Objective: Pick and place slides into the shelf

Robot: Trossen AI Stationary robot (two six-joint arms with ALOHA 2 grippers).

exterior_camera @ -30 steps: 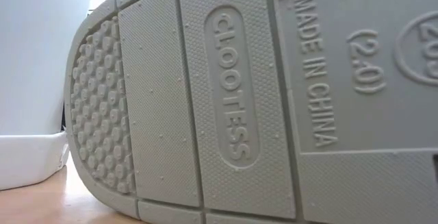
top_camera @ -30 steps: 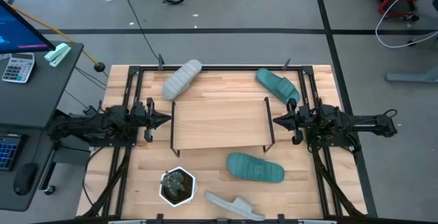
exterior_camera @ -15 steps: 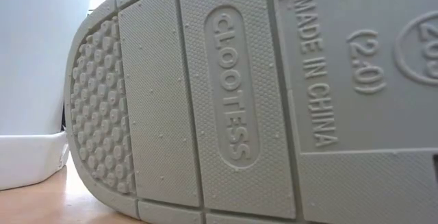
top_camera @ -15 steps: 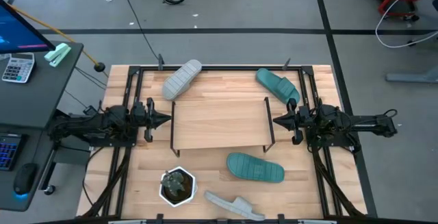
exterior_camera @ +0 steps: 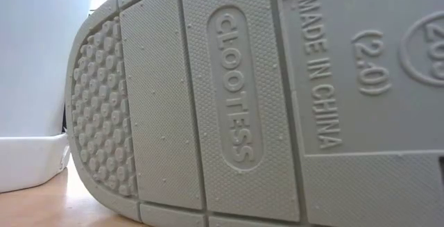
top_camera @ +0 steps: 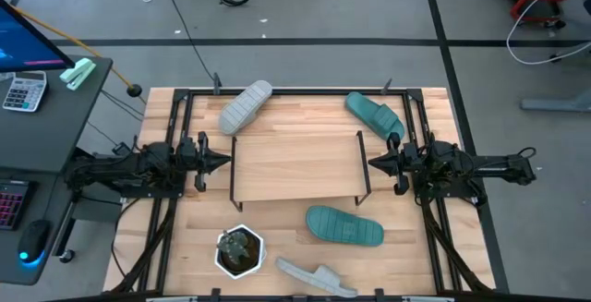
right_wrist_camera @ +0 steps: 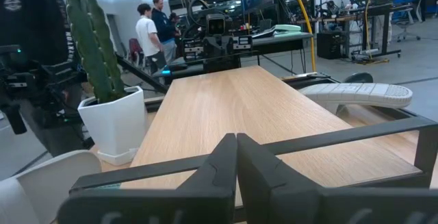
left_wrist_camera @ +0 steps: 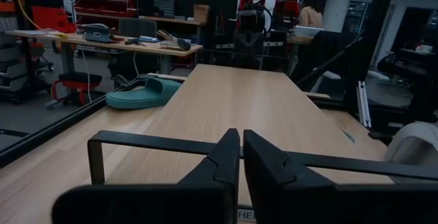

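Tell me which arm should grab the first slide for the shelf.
Probably the right: its hand sits closest to the teal slide at the far corner. The left hand waits beside the shelf, nearer the grey slide.

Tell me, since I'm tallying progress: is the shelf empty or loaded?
Empty. In the high view the shelf board is bare wood, and all four slides lie on the table around it; both wrist views show the same bare board.

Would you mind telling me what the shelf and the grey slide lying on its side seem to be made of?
The shelf: a pale wooden board, shown by its grain, on thin black legs, probably metal. The grey slide: matte moulded rubber or foam, judging by its stippled sole and embossed lettering.
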